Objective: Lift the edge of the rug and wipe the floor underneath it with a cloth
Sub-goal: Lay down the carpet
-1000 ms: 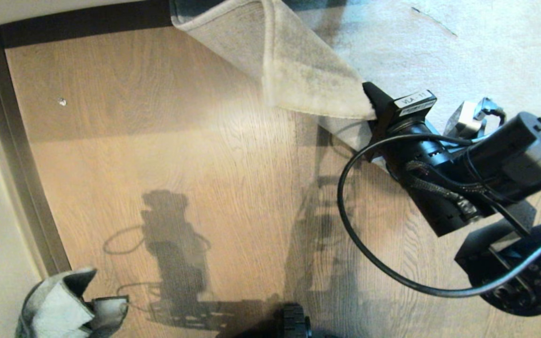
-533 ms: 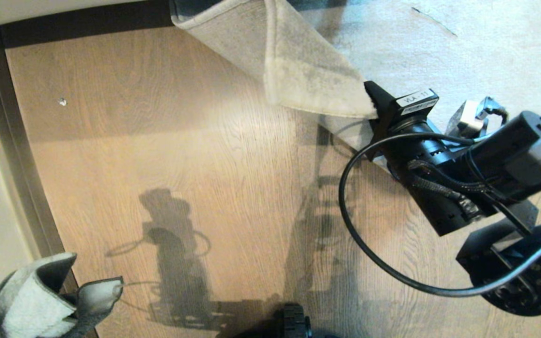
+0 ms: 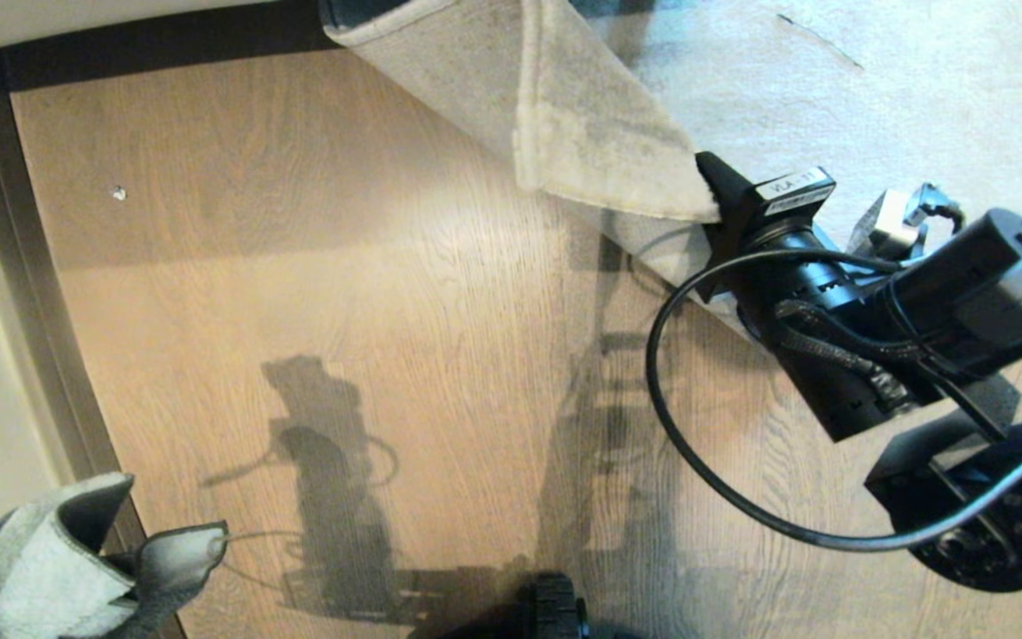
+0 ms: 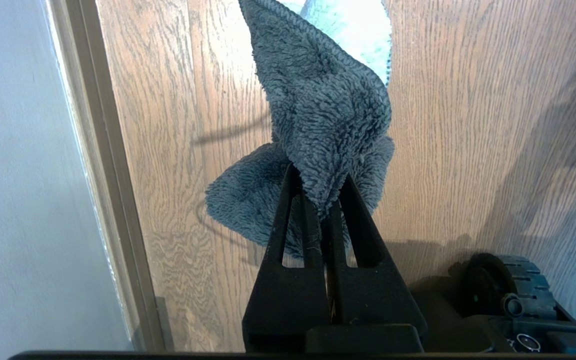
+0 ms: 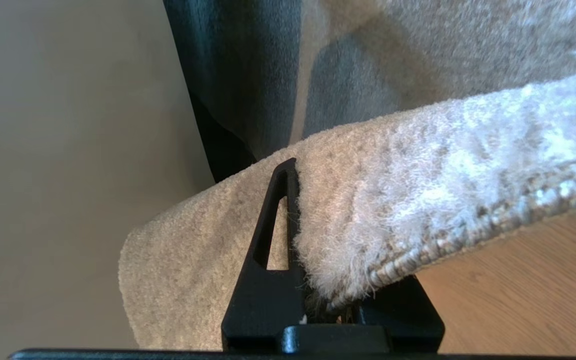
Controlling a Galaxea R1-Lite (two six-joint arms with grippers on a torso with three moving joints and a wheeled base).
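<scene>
**Rug corner held up, cloth clamped off to the side**

Head view: the right hand [image 3: 713, 197] grips the rug edge [image 3: 600, 151] at its corner, which is raised and folded back so the pale underside faces the camera. Below and left of the fold lies bare brown floor [image 3: 342, 266], crossed by the arms' shadows and carrying one small white speck [image 3: 119, 192]. A dark skirting strip [image 3: 41, 302] runs along the wall on the left. The grey cloth [image 3: 50, 577] sits at the lower left corner, over the floor beside that strip, well apart from the rug.

Left wrist view: the left hand [image 4: 322, 200] is pinched tight on a bunched fold of the cloth [image 4: 318, 115], which hangs over the planks [image 4: 468, 125] near the skirting [image 4: 113, 175]. A wheel of the base [image 4: 508, 285] shows close by.

Right wrist view: the right hand [image 5: 313, 280] is narrow, closed on the bound rug edge [image 5: 418, 200]; one finger [image 5: 273, 235] lies against the pile, the other is hidden beneath the rug.
</scene>
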